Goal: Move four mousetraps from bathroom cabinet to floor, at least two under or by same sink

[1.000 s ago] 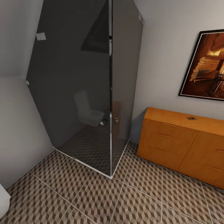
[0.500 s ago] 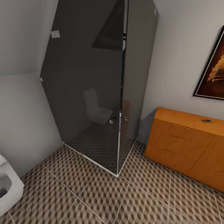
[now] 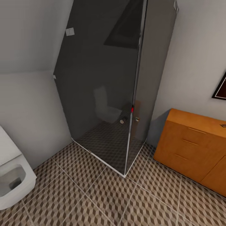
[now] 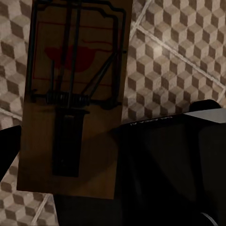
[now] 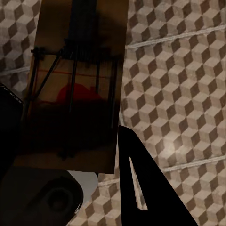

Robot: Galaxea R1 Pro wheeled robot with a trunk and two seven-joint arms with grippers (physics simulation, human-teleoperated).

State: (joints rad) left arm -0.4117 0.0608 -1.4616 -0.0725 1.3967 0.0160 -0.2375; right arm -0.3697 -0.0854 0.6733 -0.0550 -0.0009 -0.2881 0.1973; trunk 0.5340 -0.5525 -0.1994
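Left gripper (image 4: 70,155): my left jaws are clenched on a mousetrap (image 4: 73,94). In the left wrist view this wooden slab stands in the left half of the frame, with its wire spring and a red mark on its face. One dark finger (image 4: 165,160) shows at the lower right of the frame, touching the edge of the trap.

Right gripper (image 5: 70,165): my right jaws are grasping a second mousetrap (image 5: 77,80). It takes the upper left of the right wrist frame, also with wire and a red mark. A dark finger (image 5: 141,188) rises at the lower middle, just beside the slab.

Bathroom floor (image 3: 103,197): tiles with a cube pattern in brown, tan and cream; they cover the lower part of the head view and lie behind both traps in the wrist views.

Cabinet (image 3: 191,147): orange-brown, at the right edge of the head view, against the wall, with bar pulls on its front.

Shower cabin (image 3: 106,88): dark glass, in the middle of the head view, between the wall and the cabinet.

Toilet (image 3: 12,179): white, at the lower left edge of the head view.

Picture frame (image 3: 220,88): a dark corner at the right edge, above the cabinet.
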